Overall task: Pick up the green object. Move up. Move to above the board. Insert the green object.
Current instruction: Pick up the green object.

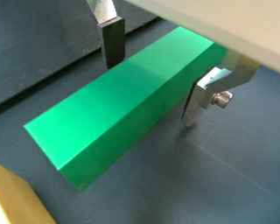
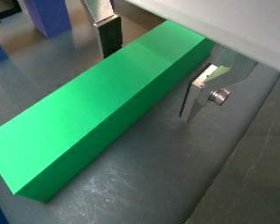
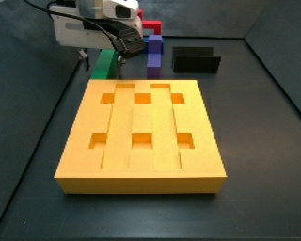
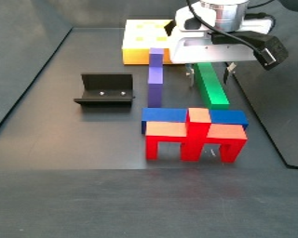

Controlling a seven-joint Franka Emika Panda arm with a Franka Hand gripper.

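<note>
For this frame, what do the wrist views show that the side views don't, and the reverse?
Only the wrist views show close up the gripper fingers straddling the green object, one on each side, with small gaps visible. Only the side views show the whole board, the fixture, the purple bar and the red and blue block stack. Both show the green object lying on the dark floor.

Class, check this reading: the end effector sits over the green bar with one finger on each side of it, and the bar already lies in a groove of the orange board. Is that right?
Not quite. The green bar is not in the orange board; it lies on the dark floor beside it, as both side views show. The rest holds: the end effector sits over the bar with one finger on each side, as both wrist views show.
</note>
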